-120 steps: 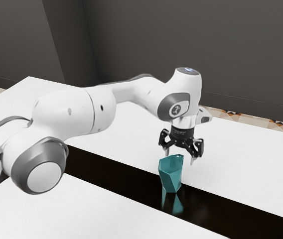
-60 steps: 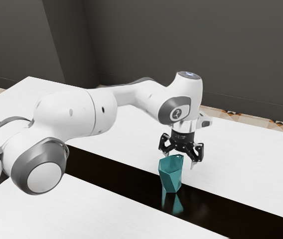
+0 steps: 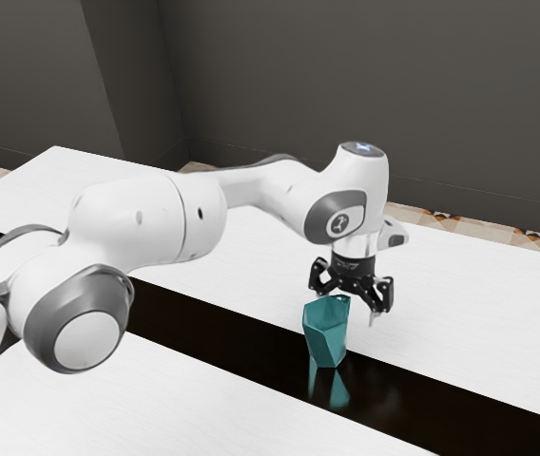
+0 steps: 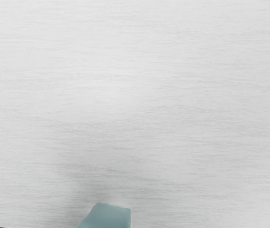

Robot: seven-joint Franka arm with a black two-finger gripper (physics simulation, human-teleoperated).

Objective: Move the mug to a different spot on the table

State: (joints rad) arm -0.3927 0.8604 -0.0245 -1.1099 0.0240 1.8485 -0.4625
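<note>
While the mug [image 3: 326,332] is standing upright and untouched on the dark strip of the counter [image 3: 479,313], the arm [image 3: 156,218] is easing its spread jaws lower, just above the rim, so the grasp is still pending.

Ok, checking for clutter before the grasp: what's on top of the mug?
Nothing rests on the mug; the open gripper hangs just over its rim. The mug's inside is partly visible from this side.
</note>
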